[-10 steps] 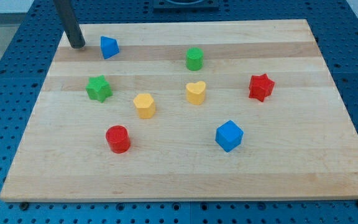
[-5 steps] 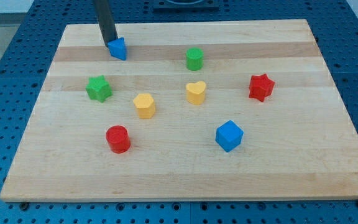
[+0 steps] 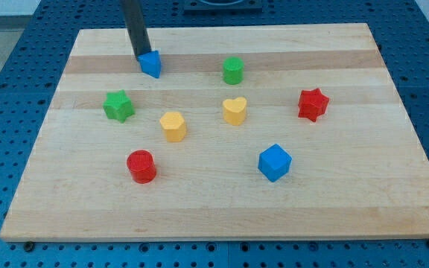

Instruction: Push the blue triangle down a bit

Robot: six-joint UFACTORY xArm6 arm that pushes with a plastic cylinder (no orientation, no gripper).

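Note:
The blue triangle (image 3: 152,64) lies near the top left of the wooden board (image 3: 214,208). My tip (image 3: 141,56) touches the triangle's upper left side; the dark rod rises from there out of the view's top.
A green star (image 3: 118,106) sits below-left of the triangle. A green cylinder (image 3: 233,71), yellow heart (image 3: 234,110), yellow block (image 3: 173,126), red cylinder (image 3: 141,166), blue cube (image 3: 275,162) and red star (image 3: 312,103) are spread over the board.
My tip has moved from the board's top left corner rightward to the blue triangle, and the triangle has shifted right and slightly down.

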